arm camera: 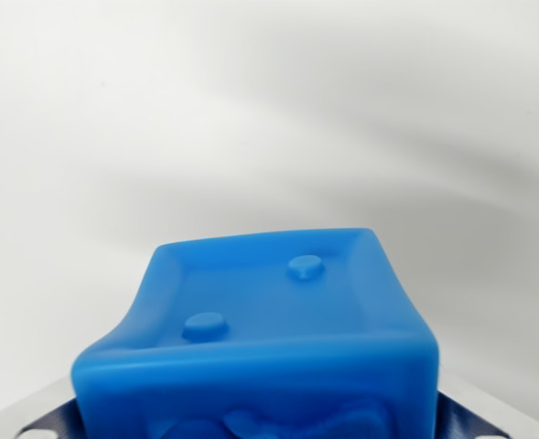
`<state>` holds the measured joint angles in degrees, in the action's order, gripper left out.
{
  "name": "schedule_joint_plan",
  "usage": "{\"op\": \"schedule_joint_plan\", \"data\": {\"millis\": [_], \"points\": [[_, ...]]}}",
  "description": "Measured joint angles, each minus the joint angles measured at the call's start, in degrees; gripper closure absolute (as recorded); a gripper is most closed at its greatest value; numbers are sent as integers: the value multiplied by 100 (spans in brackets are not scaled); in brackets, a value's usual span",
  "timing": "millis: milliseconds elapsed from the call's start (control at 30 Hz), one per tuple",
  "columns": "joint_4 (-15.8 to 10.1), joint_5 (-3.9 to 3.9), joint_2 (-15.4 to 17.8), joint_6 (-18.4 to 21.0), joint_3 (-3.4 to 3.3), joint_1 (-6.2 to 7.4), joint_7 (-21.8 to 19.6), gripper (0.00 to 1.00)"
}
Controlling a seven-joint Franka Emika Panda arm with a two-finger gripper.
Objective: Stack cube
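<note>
Blue cube [269, 338] fills the lower wrist view, gripper [269, 422] clamped around it.
Its sides bow inward under the squeeze; keep it level and lower gently, since no target cube shows yet.

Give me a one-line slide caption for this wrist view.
Wrist view: a blue cube with two raised studs on its upper face fills the lower frame, metal hand parts at both bottom corners, against a plain white surface.
</note>
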<state>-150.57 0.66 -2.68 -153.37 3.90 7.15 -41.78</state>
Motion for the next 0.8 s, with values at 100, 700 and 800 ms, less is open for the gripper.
{"op": "schedule_joint_plan", "data": {"millis": [100, 700, 800], "points": [[-33, -7, 37, 6, -34, -42, 42, 100], [-155, -32, 221, 62, -239, -273, 273, 100], [-178, -33, 259, 76, -287, -311, 319, 100]]}}
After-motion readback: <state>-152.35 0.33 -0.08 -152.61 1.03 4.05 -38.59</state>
